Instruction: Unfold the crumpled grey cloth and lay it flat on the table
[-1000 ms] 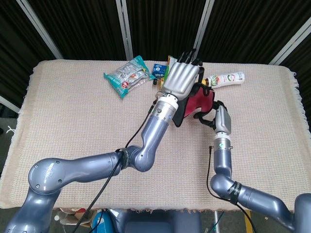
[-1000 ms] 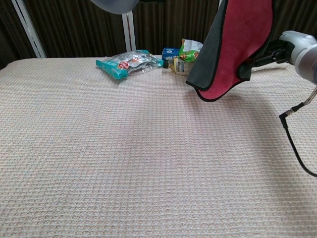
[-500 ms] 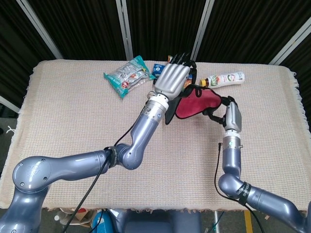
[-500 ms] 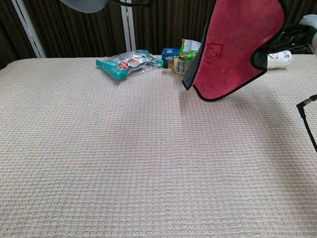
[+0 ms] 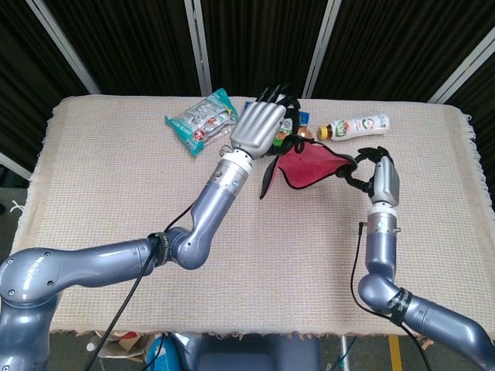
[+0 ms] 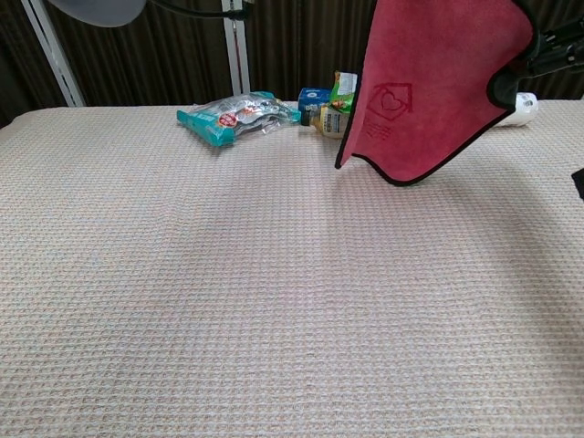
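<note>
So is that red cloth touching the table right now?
Apart. In the chest view the cloth hangs above the table, with woven surface visible beneath its lowest edge.

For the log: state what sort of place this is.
Probably a robot test or data-collection station: a table under a woven cover, dark curtains behind, and loose snack packets as props.

You have one cloth (image 6: 429,87) in the scene, red on its visible face with a dark hem. On the table (image 5: 116,193) you have one teal snack packet (image 6: 233,116), one white bottle (image 5: 357,124), one small blue carton (image 6: 313,96) and one green pouch (image 6: 346,88).
</note>
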Robot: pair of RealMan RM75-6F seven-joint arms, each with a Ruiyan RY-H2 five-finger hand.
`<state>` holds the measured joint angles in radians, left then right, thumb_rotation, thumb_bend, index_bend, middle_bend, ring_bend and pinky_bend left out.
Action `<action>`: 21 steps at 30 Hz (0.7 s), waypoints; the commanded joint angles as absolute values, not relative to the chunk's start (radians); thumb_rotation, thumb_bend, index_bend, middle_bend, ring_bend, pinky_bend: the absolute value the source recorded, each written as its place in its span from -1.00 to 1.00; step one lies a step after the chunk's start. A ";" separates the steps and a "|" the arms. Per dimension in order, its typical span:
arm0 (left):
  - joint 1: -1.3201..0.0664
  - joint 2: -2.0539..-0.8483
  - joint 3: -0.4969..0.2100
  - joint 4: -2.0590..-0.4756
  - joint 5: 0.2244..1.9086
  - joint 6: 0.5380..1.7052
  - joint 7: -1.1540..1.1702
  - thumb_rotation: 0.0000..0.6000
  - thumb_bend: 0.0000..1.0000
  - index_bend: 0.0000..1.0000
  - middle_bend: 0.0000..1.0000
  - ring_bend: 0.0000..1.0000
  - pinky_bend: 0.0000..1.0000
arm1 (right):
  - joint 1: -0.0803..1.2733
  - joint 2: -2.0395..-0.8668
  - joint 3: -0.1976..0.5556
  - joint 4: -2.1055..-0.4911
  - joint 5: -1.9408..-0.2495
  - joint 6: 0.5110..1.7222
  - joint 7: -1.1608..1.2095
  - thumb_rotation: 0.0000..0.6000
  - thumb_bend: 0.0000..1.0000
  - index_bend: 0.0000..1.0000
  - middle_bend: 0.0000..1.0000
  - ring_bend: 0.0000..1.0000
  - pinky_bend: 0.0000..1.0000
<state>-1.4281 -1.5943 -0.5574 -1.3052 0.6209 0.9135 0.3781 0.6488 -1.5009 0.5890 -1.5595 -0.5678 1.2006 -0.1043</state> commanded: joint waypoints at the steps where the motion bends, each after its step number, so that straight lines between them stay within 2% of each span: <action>1: -1.411 -1.582 -0.549 -1.320 0.635 0.914 0.359 1.00 0.12 0.11 -0.49 -0.95 -0.96 | 0.644 -1.488 0.593 -1.572 -0.576 1.208 -0.104 1.00 0.20 0.36 -0.37 -0.81 -0.85; 21: -1.343 -1.557 -0.524 -1.332 0.688 0.938 0.271 1.00 0.12 0.11 -0.47 -0.95 -0.91 | 0.676 -1.426 0.620 -1.568 -0.589 1.215 -0.152 1.00 0.21 0.37 -0.36 -0.81 -0.85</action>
